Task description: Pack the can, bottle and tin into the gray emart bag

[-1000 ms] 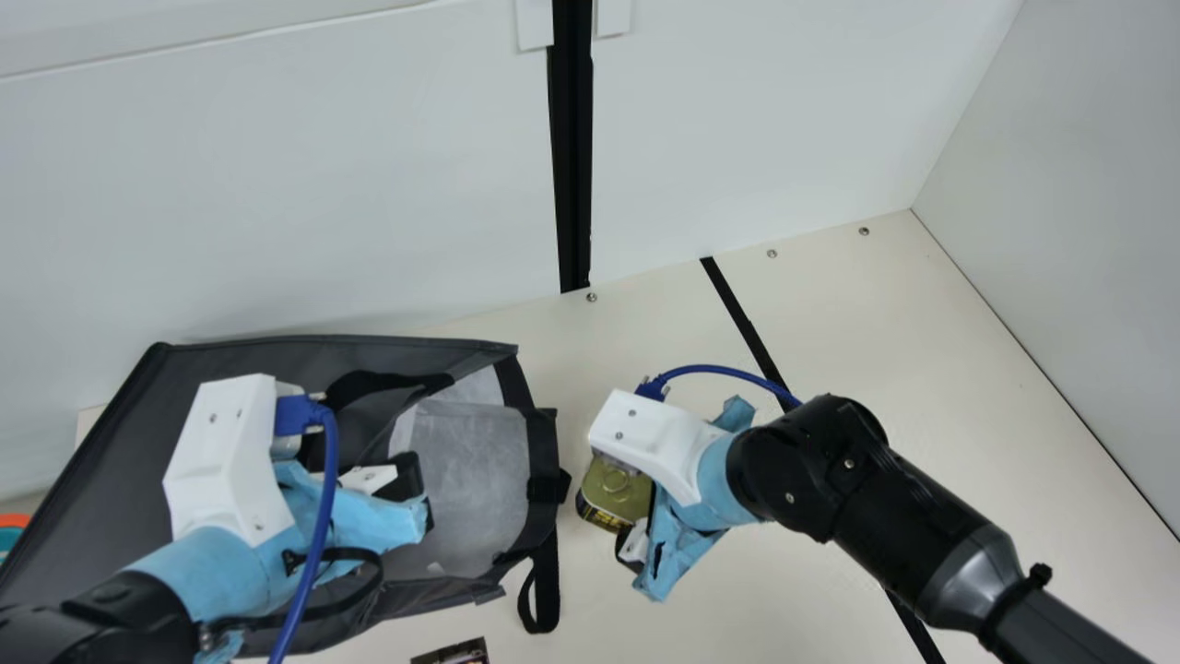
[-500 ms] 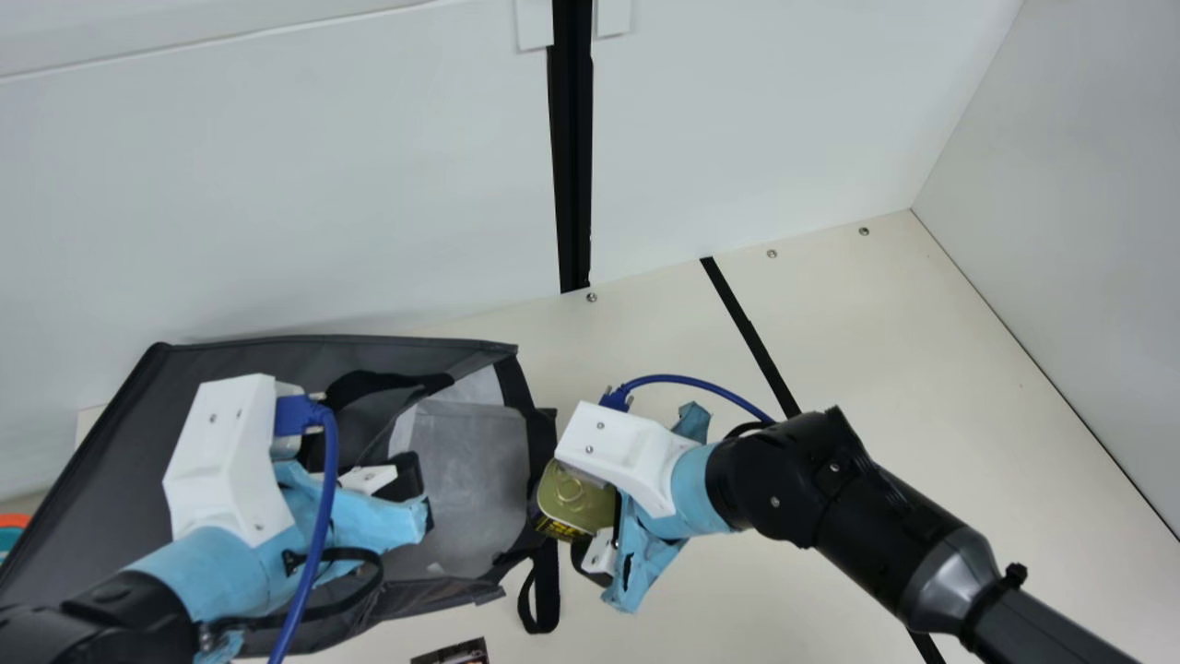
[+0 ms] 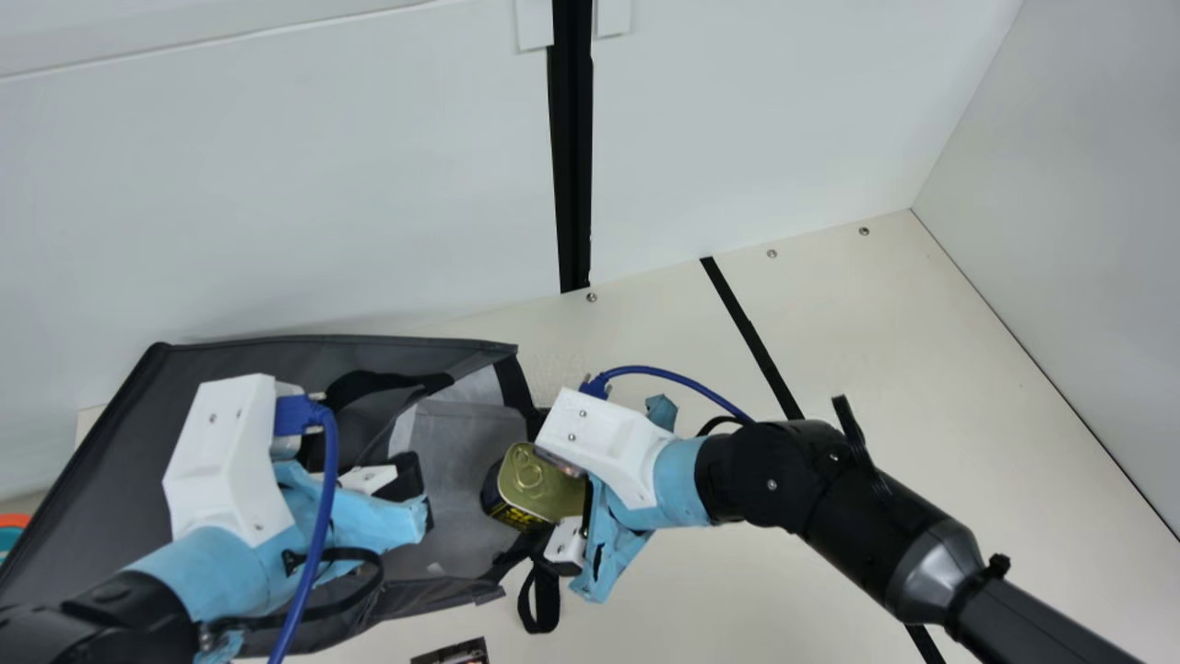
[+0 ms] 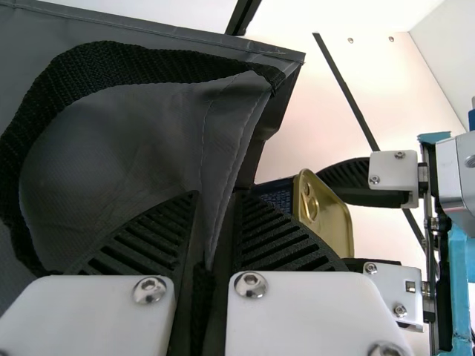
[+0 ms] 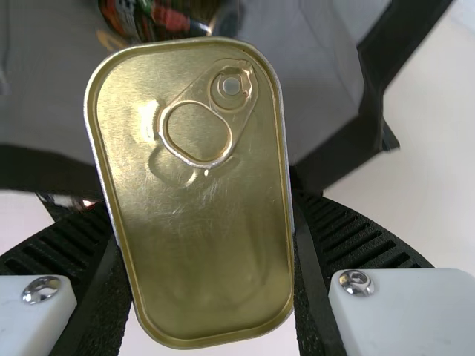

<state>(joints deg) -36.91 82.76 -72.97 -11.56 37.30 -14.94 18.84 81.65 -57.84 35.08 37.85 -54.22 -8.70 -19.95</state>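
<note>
In the main view my left gripper (image 3: pixel 406 489) is at the gray bag (image 3: pixel 101 480); in the left wrist view that gripper (image 4: pixel 216 196) is shut on the edge of the bag (image 4: pixel 96 148). My right gripper (image 3: pixel 556 516) holds the gold-lidded tin (image 3: pixel 544 487) at the bag's open right side, partly over the pale lining. Seen from the right wrist, the gripper (image 5: pixel 202 204) has its fingers against both sides of the tin (image 5: pixel 215 267), pull-ring lid towards the camera. A dark printed container (image 5: pixel 171 15) with red on it lies inside the bag, its type unclear.
A black strap (image 3: pixel 544 595) hangs from the bag's right edge onto the table (image 3: pixel 737 590). A dark printed object (image 3: pixel 452 653) is at the bottom edge. An orange and teal item (image 3: pixel 11 530) sits at far left. White panels (image 3: pixel 277 184) stand behind.
My right gripper has carried the tin leftwards from the table beside the bag to its opening, and the tin looks more tilted. The left arm has stayed put.
</note>
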